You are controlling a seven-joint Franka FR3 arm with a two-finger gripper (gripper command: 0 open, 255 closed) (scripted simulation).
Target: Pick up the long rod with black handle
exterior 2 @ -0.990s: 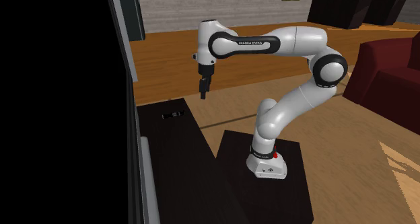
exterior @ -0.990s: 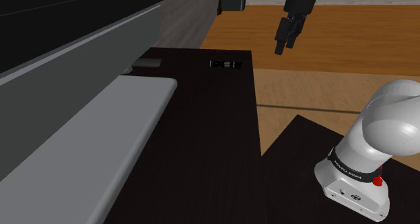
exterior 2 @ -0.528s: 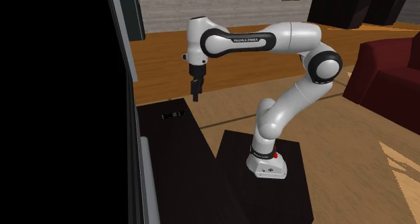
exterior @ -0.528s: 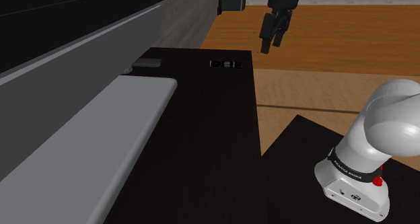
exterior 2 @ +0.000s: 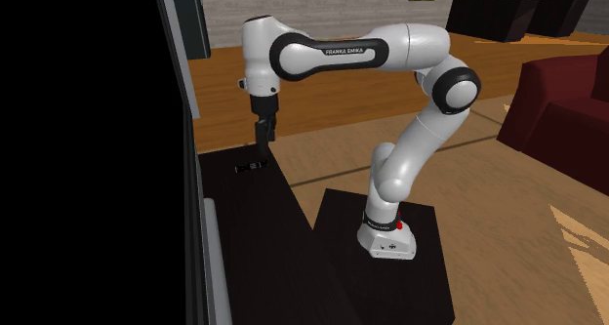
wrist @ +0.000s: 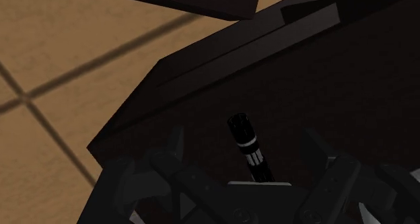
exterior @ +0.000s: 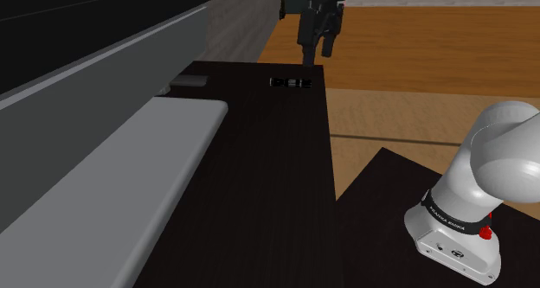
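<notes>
Rod [wrist: 250, 148] lies on the dark bench [exterior: 260, 174], not yet gripped; the pincer [exterior: 317, 42] hangs just above it, seemingly spread wide; lowering and closing remain.

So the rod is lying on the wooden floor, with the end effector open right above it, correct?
Not quite. The rod lies on the dark table, not on the floor, as the wrist view shows. The rest holds: the end effector is open right above it.
</notes>
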